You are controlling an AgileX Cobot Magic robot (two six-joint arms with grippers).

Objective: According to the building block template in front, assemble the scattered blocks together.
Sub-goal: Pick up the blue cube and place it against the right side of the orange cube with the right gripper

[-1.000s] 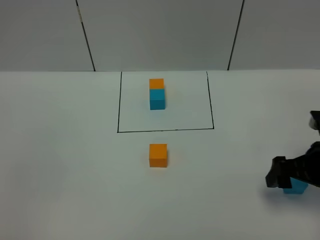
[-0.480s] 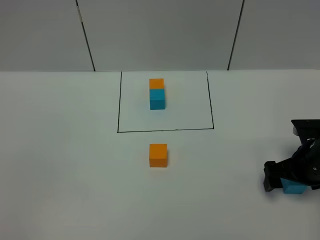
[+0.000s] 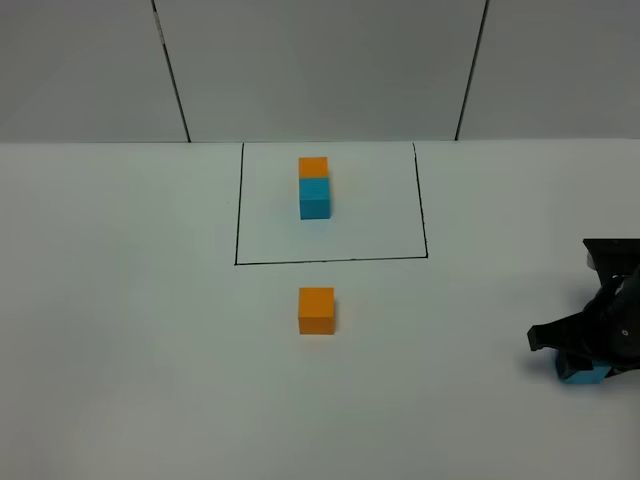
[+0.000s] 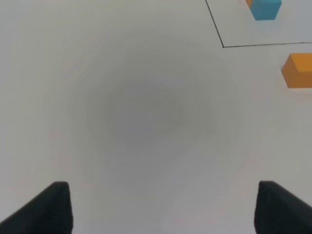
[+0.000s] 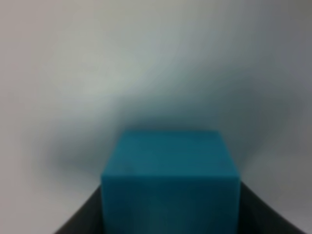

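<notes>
Left side: bare white matte tabletop [image 3: 120, 350] — a wide open lane up to the thin black-lined rectangle [image 3: 330, 261].
Centre: small matte orange cube [image 3: 316, 310] stands alone, with room either side.
Inside frame: joined orange-and-cyan cube pair [image 3: 314, 187], with broad margins.
Right edge: black right gripper [image 3: 585, 352] straddles the small cyan-blue cube [image 3: 588, 374] — blocked there.

White tbl [image 3: 120, 350], grey panel wall [image 3: 320, 60]

The building block template [image 3: 314, 187], orange cube behind cyan cube and touching it, sits inside the black-lined rectangle [image 3: 330, 261] on the white surface [image 3: 120, 330]. The loose orange cube [image 3: 316, 310] stands just outside the frame's near line. Well apart, at the right edge, the right tool [image 3: 583, 362] sits low over the cyan cube [image 3: 585, 376], covering its top.
</notes>
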